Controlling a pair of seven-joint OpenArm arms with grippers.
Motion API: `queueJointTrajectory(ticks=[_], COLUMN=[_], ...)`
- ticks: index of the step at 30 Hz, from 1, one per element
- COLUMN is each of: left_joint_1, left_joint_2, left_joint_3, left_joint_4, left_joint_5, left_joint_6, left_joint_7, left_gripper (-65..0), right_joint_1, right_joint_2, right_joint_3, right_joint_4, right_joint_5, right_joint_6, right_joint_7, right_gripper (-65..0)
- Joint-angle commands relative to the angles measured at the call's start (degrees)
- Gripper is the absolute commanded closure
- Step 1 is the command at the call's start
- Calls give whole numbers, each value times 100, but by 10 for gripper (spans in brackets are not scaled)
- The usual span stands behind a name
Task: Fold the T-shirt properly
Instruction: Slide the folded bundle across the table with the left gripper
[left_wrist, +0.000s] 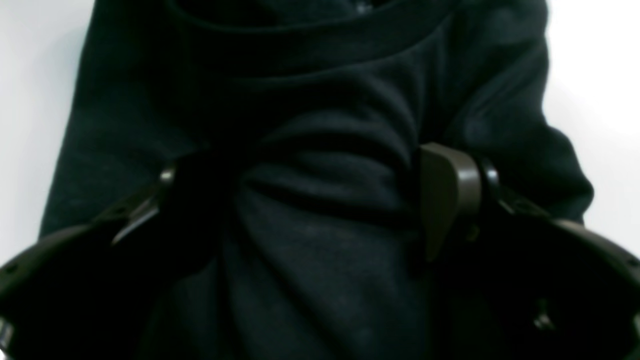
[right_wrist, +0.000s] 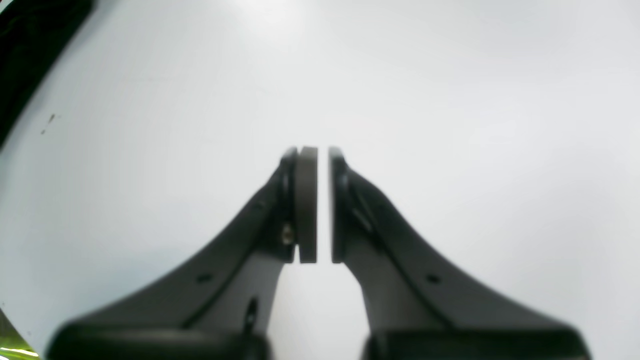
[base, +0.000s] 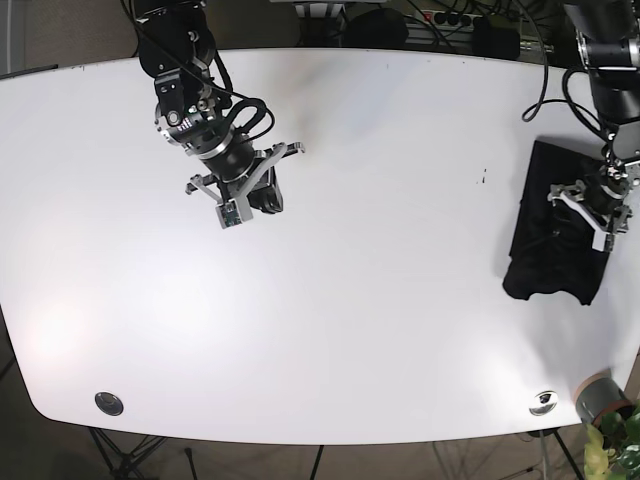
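Black T-shirt (base: 556, 225), folded into a rumpled oblong lengthwise front-to-back at the white bench (base: 380, 250) edge, bunched between the spread left claw (left_wrist: 320, 200); right claw (right_wrist: 323, 205) nearly closed, empty.

No text, label, brand, number or sign could be read in any of the three views. The black T-shirt (base: 556, 222) showed only plain dark cloth, and the white table (base: 380, 250) carried no print. A few tiny dark specks on the table might have been marks or dirt, but they were too small to tell.
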Motion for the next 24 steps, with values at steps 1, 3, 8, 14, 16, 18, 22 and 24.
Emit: queueJointTrajectory(ticks=[1,3,8,14,16,18,22,24], left_joint_1=[197,232,443,461,452,452,496,637], left_joint_2=[-433,-618,-1119,-1462,-1515,-1567,-1611,-1620], left_joint_3=[55,55,55,55,37,-33,-244,-323], left_joint_4=[-237,-237,-474,-641,-633,-633,-290,-17], left_joint_5=[922,931,939,922,913,764,315,148], left_joint_6=[307,307,333,307,307,298,298,298], left_joint_7=[1007,805,154,-338,-479,-584,-593,-584], left_gripper=[-525,-525,-525,-525,-525,-525,-525,-525], right_joint_1=[-3,-55,-205,-363,-424,-451,-477,-539], right_joint_2=[3,-6,-6,3,3,3,3,3], right_joint_3=[71,106,97,97,97,97,88,97], right_joint_4=[194,221,405,564,634,643,713,766], right_joint_5=[58,58,50,23,23,50,50,23], right_joint_6=[46,46,46,46,46,46,46,46], right_joint_7=[152,152,161,161,161,161,169,169], right_gripper=[-27,-27,-27,-27,-27,-27,-27,-27])
